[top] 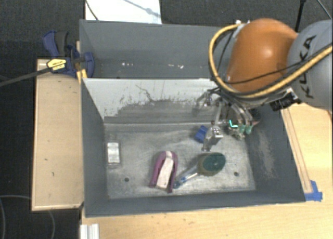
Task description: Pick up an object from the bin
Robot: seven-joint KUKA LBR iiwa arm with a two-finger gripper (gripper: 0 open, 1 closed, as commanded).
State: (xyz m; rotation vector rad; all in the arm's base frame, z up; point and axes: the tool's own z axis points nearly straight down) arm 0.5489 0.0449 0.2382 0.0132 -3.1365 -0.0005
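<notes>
My gripper (213, 135) hangs low over the right middle of the bin, under the orange wrist cover. A small blue object (200, 134) lies right beside it on its left, touching or nearly so. Just below the gripper rests a round dark green disc with a thin blue and white handle (210, 164) pointing left. Further left, a purple and white oblong thing (163, 170) lies near the front wall.
A small white block (113, 153) sits alone at the left side of the bin floor. The arm and its looped cables cover the bin's right rear corner.
</notes>
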